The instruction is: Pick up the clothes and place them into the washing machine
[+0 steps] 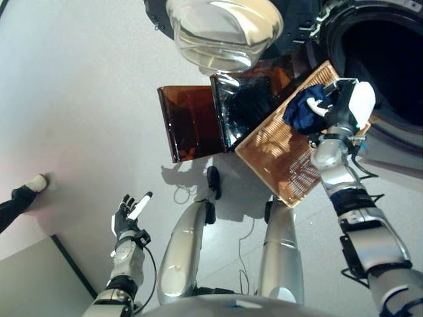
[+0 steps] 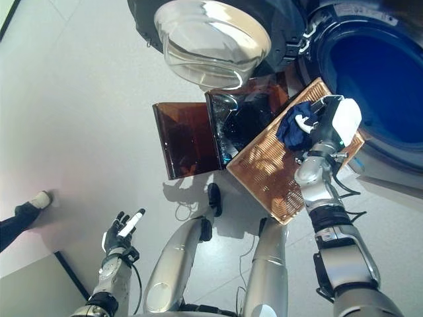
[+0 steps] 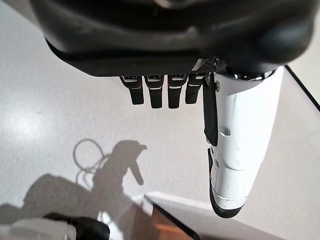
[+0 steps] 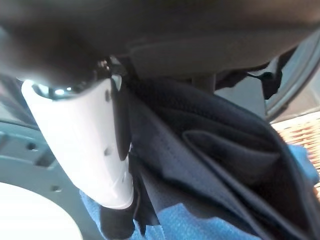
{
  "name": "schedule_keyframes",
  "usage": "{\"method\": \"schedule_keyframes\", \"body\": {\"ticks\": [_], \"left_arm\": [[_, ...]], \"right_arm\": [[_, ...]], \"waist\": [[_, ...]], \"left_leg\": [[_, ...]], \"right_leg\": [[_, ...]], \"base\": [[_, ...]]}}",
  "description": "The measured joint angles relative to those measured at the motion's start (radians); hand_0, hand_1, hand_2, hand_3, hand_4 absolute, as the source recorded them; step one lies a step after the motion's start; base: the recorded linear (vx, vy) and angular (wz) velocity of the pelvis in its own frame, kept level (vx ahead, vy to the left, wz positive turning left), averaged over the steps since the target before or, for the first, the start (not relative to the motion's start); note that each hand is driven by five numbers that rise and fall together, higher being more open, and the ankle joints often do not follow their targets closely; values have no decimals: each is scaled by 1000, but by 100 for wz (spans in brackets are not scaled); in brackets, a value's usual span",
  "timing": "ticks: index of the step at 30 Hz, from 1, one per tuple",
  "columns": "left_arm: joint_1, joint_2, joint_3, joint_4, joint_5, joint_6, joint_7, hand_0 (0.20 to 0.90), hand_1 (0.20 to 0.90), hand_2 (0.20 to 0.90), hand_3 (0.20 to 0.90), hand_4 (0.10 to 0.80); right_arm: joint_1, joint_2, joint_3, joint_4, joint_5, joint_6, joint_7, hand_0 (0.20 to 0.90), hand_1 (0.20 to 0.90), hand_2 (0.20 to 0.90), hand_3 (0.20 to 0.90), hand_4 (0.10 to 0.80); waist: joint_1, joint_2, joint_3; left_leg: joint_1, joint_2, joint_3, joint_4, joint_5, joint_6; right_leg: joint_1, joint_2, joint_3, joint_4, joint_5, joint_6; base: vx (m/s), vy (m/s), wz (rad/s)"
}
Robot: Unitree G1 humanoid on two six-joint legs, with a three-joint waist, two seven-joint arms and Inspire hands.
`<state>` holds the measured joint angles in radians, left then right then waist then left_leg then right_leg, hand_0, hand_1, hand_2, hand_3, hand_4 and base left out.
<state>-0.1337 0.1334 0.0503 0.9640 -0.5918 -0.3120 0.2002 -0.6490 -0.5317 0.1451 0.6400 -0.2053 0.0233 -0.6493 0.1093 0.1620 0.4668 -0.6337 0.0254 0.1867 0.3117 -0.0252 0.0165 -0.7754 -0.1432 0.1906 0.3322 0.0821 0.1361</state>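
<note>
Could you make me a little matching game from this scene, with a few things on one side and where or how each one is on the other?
Things:
1. dark blue clothes
2. left hand
3. washing machine door
4. wicker basket

States:
A. swung open, glass bowl facing out
B. open and empty, low over the floor
C. gripped by the right hand
D. tilted, in front of the drum opening

Pairs: 1-C, 2-B, 3-A, 4-D

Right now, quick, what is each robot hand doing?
Left hand: open, holding nothing, over the floor.
Right hand: shut on the dark blue clothes above the wicker basket.
</note>
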Motion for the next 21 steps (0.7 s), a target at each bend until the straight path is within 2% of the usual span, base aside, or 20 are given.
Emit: {"method": "schedule_keyframes", "body": {"ticks": [10, 15, 21], "left_arm": [[-3, 2, 49, 77, 33, 23, 18, 900, 900, 900, 900, 800], [-2, 2, 65, 89, 33, 23, 22, 900, 900, 900, 900, 800], [-2, 2, 65, 93, 32, 24, 22, 900, 900, 900, 900, 800]], "right_arm": [[100, 72, -37, -128, 48, -75, 3, 200, 200, 200, 200, 300], [127, 108, -79, -138, 179, -148, -6, 200, 200, 200, 200, 300], [127, 175, -191, -138, 539, -296, -1, 200, 200, 200, 200, 300]], "waist": [[-1, -33, -15], [-5, -33, -16], [-10, -32, -16]], "left_leg": [[24, 6, -2, 3, -5, 0], [27, 7, 1, 2, -5, 0], [35, 9, 13, 2, -7, -1]], "right_leg": [[36, 2, -9, -21, 5, -3], [37, 2, -7, -24, 7, -4], [37, 5, 2, -23, 8, -4]], "base": [[14, -2, -1], [3, 1, -1], [3, 4, -6]]}}
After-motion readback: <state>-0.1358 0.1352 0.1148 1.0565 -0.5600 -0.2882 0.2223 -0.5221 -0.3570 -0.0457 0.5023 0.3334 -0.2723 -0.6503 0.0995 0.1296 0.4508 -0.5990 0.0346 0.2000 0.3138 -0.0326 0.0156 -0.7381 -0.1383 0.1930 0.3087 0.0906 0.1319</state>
